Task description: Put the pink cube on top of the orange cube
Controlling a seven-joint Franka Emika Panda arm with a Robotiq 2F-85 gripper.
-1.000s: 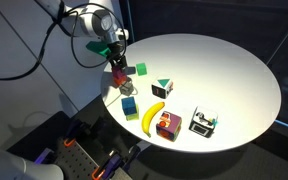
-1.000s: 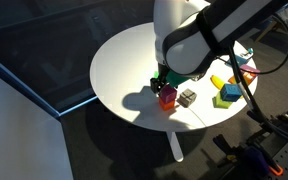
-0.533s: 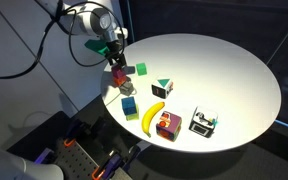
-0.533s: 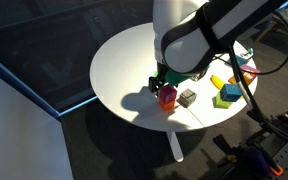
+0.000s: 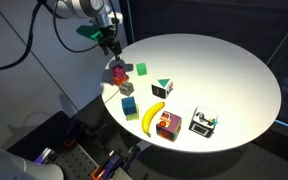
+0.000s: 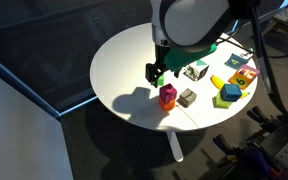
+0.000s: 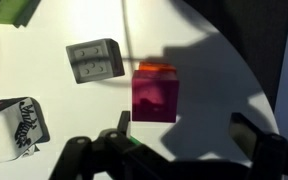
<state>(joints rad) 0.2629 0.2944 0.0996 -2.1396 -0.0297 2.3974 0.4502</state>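
Observation:
The pink cube (image 5: 120, 70) sits on top of the orange cube (image 5: 120, 79) near the edge of the round white table (image 5: 224, 70). The stack also shows in an exterior view, pink cube (image 6: 168, 92) over orange cube (image 6: 168, 103). In the wrist view the pink cube (image 7: 156, 96) covers the orange cube (image 7: 154, 66), of which only a thin edge shows. My gripper (image 5: 109, 45) is open and empty, above the stack and clear of it. It also shows in an exterior view (image 6: 156, 72) and in the wrist view (image 7: 184, 135).
A grey cube (image 7: 92, 60) lies beside the stack. A green cube (image 5: 139, 69), a blue cube (image 5: 130, 106), a banana (image 5: 154, 115), a patterned box (image 5: 167, 125) and a black-and-white box (image 5: 203, 122) stand nearby.
My gripper has let go of the pink cube and risen up and away from it. The pink cube stays on the orange cube.

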